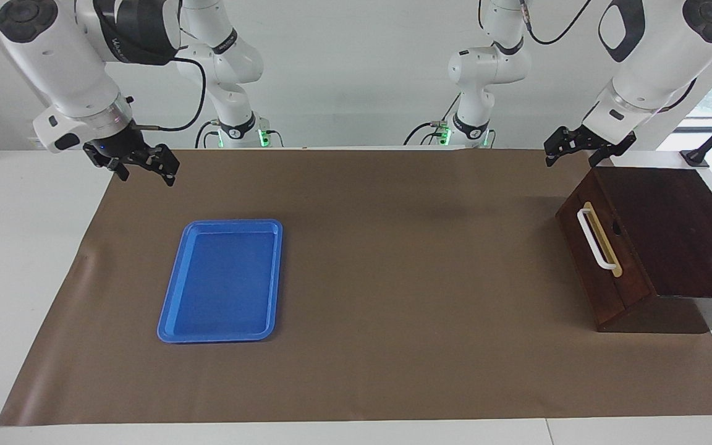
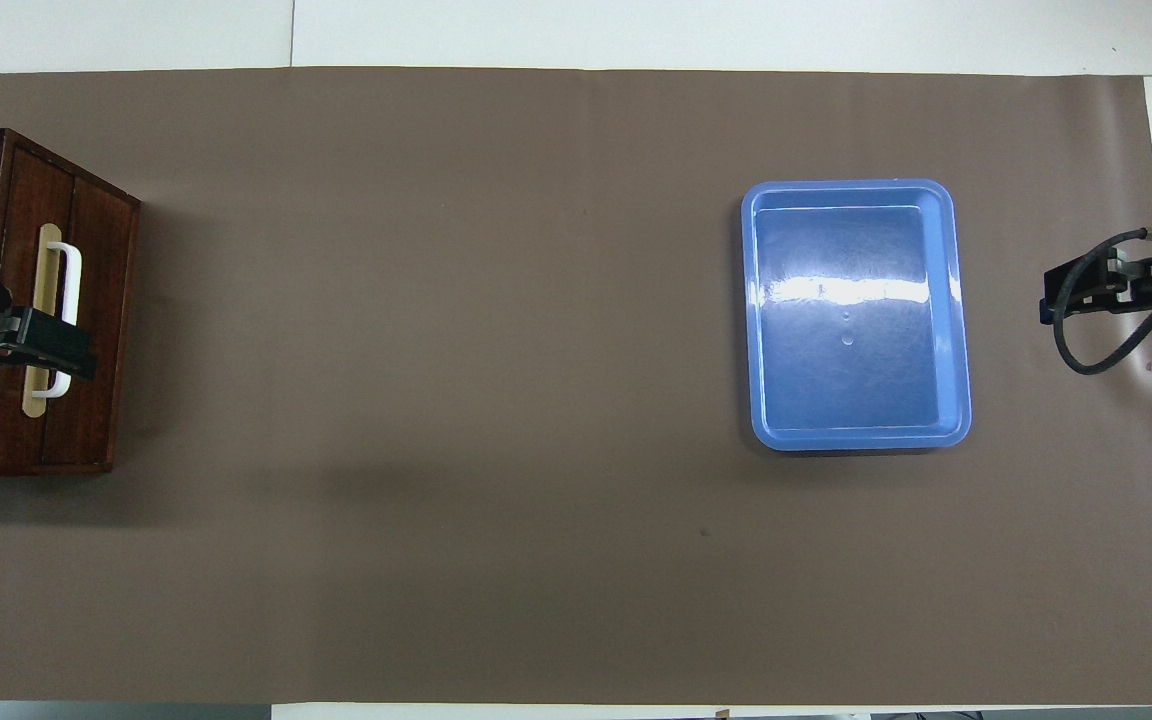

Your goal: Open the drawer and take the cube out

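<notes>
The drawer (image 1: 631,272) is shut in its dark wooden box (image 1: 671,228) at the left arm's end of the table. Its white bar handle (image 1: 597,241) on a brass strip faces the middle of the table. The drawer front also shows in the overhead view (image 2: 101,300). The cube is hidden. My left gripper (image 1: 571,162) is open and empty, up in the air at the middle of the box's handle side; in the overhead view it (image 2: 41,345) covers part of the handle (image 2: 71,290). My right gripper (image 1: 148,176) is open and empty over the mat at the right arm's end.
A blue tray (image 1: 220,278) lies empty on the brown mat (image 1: 393,278) toward the right arm's end, also in the overhead view (image 2: 856,320). White table shows around the mat.
</notes>
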Tool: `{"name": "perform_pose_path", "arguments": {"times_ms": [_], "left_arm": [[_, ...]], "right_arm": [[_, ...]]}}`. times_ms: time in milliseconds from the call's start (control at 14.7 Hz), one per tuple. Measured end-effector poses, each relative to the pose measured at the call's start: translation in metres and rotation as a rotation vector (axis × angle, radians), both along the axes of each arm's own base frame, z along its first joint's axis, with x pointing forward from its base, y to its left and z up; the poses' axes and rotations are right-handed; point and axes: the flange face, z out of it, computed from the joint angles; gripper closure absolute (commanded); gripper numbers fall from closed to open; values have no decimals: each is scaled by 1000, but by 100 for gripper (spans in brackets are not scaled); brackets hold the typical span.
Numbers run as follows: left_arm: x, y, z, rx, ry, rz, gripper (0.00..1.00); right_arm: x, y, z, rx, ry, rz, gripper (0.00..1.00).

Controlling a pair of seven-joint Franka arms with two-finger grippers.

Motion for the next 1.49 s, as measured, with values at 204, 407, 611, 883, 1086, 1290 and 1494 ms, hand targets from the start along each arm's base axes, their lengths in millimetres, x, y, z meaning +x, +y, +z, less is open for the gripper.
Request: {"name": "perform_pose_path", "arguments": {"times_ms": [204,407,611,883,1086,1290,1494], "left_arm": [[0,0,0,0,-1,0,0],[0,0,0,0,-2,0,0],[1,-2,1,-1,-13,-4,0],[4,-5,2,-2,-35,-11,0],[6,-7,2,9,-52,-18,0],[11,-14,-6,84,-86,-56,0],[14,-30,-36,168,-92,-108,0]], "right_arm": [[0,-3,0,0,0,-6,0],[-1,-12,0,0,0,-21,0],[-1,-11,0,0,0,-20,0],[-1,-11,0,0,0,-19,0],[-1,-11,0,0,0,-20,0],[-1,-11,0,0,0,-20,0],[0,-9,0,0,0,-16,0]]}}
